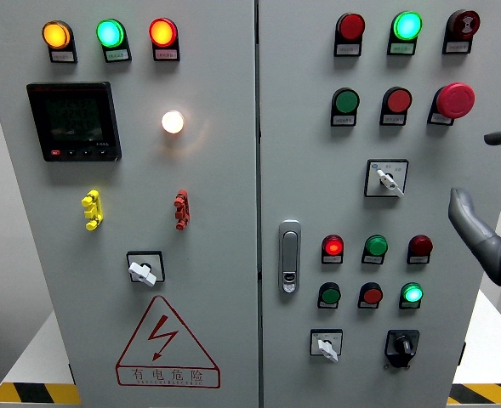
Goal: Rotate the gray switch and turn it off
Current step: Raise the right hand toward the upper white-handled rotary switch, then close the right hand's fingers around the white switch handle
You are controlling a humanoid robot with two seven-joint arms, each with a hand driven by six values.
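Note:
On the right cabinet door a rotary switch with a pale gray knob (387, 179) sits in a square plate, its handle pointing down-right. Two similar gray-knob switches show lower down, one on the right door (327, 346) and one on the left door (144, 270). My right hand (486, 174) comes in from the right edge, only slightly open, with dark fingers (469, 219). It hovers to the right of the upper switch, apart from it and holding nothing. My left hand is out of sight.
Lamps and push buttons cover both doors. A red mushroom stop button (454, 100) sits just above my hand. A black rotary switch (401, 344), a door handle (290, 255), a meter display (73, 121) and a lightning warning sign (167, 344) also show.

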